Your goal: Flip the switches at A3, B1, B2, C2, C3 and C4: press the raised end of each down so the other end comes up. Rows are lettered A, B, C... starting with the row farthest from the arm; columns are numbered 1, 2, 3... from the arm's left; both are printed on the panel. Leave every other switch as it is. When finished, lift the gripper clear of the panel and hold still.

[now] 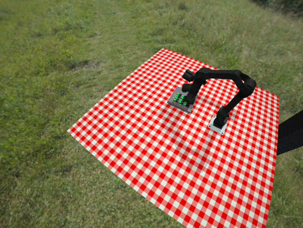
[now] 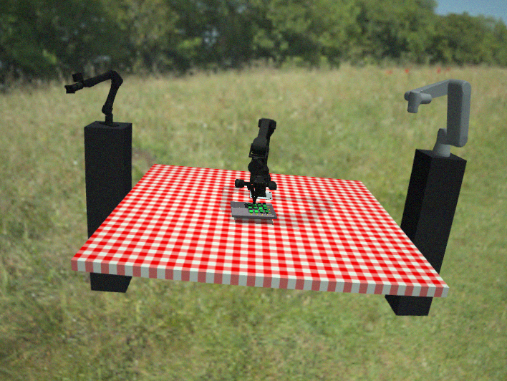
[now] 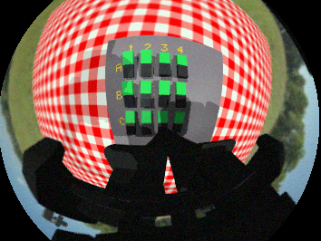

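One closed hand near switch C3

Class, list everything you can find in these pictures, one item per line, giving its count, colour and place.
Switch panel: one, grey, on the table
Rocker switches: twelve, green and black, on the panel in rows A to C, columns 1 to 4
Printed labels: seven, yellow, beside the rows and above the columns
Table: one, red-and-white checked, outdoors on grass
Pedestals: two, black, at opposite sides of the table
Other arms: one black, one grey, each on a pedestal
Trees: many, green, background
Base plate: one, whitish, under the robot's arm
Robot's arm: one, black, reaching over the panel
Gripper: one, black, closed, at the panel
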`<action>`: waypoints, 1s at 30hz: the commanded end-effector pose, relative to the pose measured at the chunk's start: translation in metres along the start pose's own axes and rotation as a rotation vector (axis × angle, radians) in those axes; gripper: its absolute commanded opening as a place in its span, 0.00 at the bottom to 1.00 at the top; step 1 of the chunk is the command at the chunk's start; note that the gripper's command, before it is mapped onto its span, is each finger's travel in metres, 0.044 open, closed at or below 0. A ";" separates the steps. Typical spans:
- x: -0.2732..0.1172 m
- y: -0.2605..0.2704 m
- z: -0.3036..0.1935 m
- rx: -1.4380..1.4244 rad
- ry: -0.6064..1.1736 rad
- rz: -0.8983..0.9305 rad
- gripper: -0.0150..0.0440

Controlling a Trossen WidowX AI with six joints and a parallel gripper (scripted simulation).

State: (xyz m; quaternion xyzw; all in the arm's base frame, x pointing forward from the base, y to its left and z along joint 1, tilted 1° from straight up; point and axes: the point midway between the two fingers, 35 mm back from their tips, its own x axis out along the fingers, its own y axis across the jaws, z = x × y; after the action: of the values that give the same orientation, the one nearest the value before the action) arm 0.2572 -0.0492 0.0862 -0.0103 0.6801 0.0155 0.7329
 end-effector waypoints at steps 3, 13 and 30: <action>0.001 0.001 0.000 -0.003 -0.003 0.005 0.25; 0.002 0.001 0.000 -0.003 -0.003 0.005 0.25; 0.005 0.001 0.000 -0.003 -0.003 0.005 0.25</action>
State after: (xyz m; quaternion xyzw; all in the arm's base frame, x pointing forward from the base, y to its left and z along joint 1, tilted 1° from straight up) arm 0.2574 -0.0491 0.0822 -0.0104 0.6802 0.0157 0.7328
